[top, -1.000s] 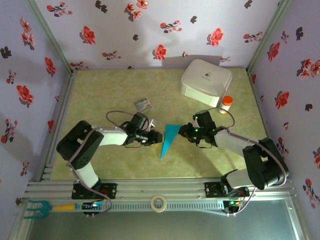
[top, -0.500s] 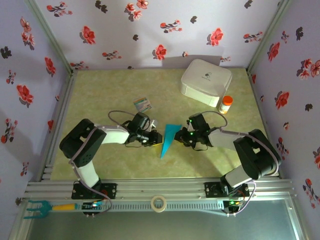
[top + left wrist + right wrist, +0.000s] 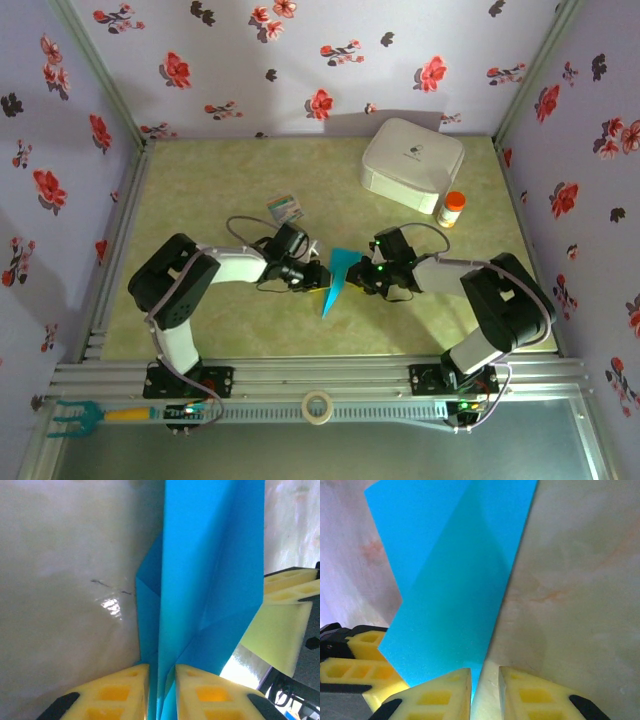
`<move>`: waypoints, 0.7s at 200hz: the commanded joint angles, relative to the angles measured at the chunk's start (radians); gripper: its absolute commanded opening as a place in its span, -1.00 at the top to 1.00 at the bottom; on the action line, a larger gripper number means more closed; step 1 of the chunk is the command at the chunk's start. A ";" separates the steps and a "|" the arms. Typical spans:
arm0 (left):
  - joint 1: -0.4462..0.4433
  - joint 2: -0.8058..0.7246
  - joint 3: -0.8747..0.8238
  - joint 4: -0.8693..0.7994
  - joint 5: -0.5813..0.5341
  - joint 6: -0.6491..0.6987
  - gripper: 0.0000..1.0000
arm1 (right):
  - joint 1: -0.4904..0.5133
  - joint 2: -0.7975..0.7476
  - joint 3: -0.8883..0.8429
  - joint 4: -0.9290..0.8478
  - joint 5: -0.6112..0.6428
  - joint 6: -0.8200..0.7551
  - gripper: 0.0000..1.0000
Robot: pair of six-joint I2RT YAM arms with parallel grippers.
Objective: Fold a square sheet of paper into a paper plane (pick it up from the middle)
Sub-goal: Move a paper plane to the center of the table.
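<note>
The paper plane [image 3: 336, 277], the square sheet creased into a slim turquoise dart, lies mid-table with its tip toward the near edge. My left gripper [image 3: 318, 274] meets it from the left and is shut on its upright middle fold [image 3: 200, 580], which runs straight between the yellow fingers [image 3: 120, 692]. My right gripper [image 3: 359, 275] meets it from the right; its jaws [image 3: 485, 690] stand narrow on the very edge of the flat blue wing [image 3: 455, 580]. Each wrist view shows the other gripper's yellow fingers [image 3: 280, 630] beyond the paper.
A white rounded box [image 3: 412, 165] sits at the back right with an orange-capped bottle [image 3: 453, 208] beside it. A small printed card [image 3: 285, 208] lies behind the left arm. A tape roll [image 3: 318, 406] rests on the front rail, a teal tool [image 3: 75, 415] at its left end.
Both grippers have slid inward to the plane from either side, and their jaws have narrowed onto it. The plane has stayed roughly in place.
</note>
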 commanded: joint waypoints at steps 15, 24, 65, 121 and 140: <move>-0.010 -0.004 0.014 -0.060 -0.012 0.037 0.61 | 0.013 0.031 0.027 0.026 -0.028 0.003 0.58; -0.010 -0.002 0.016 -0.067 -0.008 0.041 0.57 | 0.016 0.037 0.029 0.025 -0.028 0.003 0.58; -0.012 -0.029 0.024 -0.143 -0.037 0.082 0.47 | 0.023 0.056 0.037 0.032 -0.043 0.002 0.58; -0.027 -0.077 0.068 -0.225 -0.114 0.117 0.40 | 0.025 0.067 0.041 0.032 -0.042 -0.001 0.58; -0.037 -0.054 0.086 -0.236 -0.120 0.121 0.39 | 0.026 0.073 0.040 0.046 -0.045 0.005 0.58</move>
